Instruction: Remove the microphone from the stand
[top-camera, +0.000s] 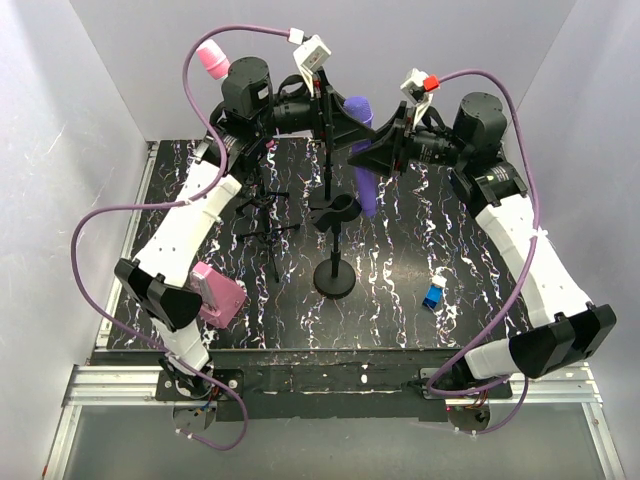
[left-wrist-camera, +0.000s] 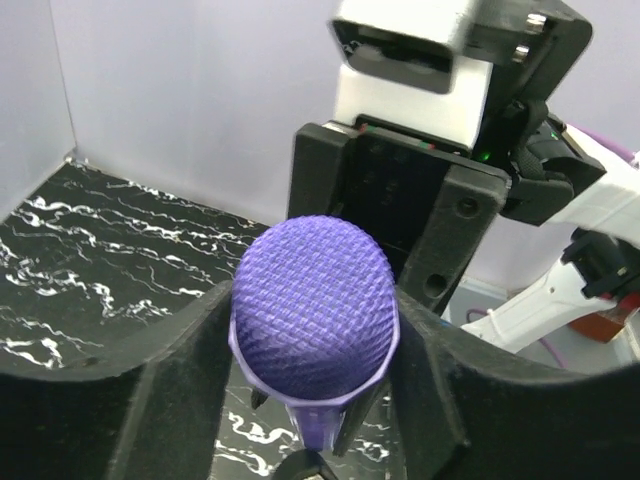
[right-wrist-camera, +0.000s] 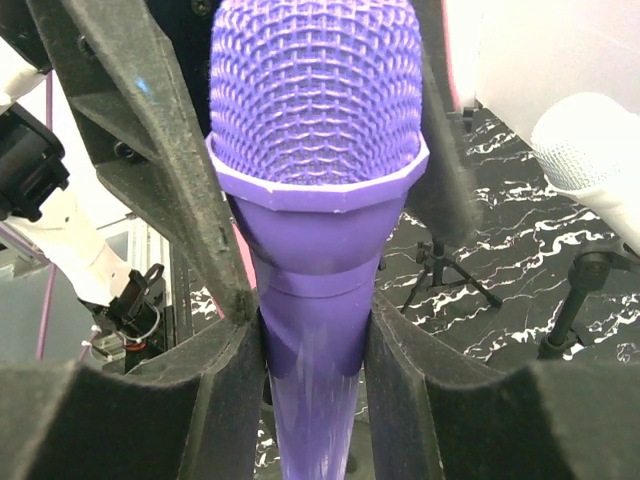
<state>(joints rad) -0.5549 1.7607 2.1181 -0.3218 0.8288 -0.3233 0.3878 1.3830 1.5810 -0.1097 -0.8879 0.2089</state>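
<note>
Two grippers meet around the purple microphone (right-wrist-camera: 315, 100), which hangs upright in the air over the back half of the marbled black desk (top-camera: 390, 300). The right gripper (right-wrist-camera: 315, 340) is clamped on the body just below the mesh head, its pads pressed to both sides. The left gripper (left-wrist-camera: 315, 300) comes from the opposite side with its fingers (left-wrist-camera: 150, 400) flanking the head very closely; I cannot tell whether they press on it. In the top view, the microphone's lower end shows just beside the clip of the black round-based stand (top-camera: 334, 275); whether the two touch is unclear. A pink microphone (top-camera: 212, 60) sits at the back left, a pink box (top-camera: 218, 293) at the left edge, and a small blue object (top-camera: 434, 295) to the right of the stand.
</note>
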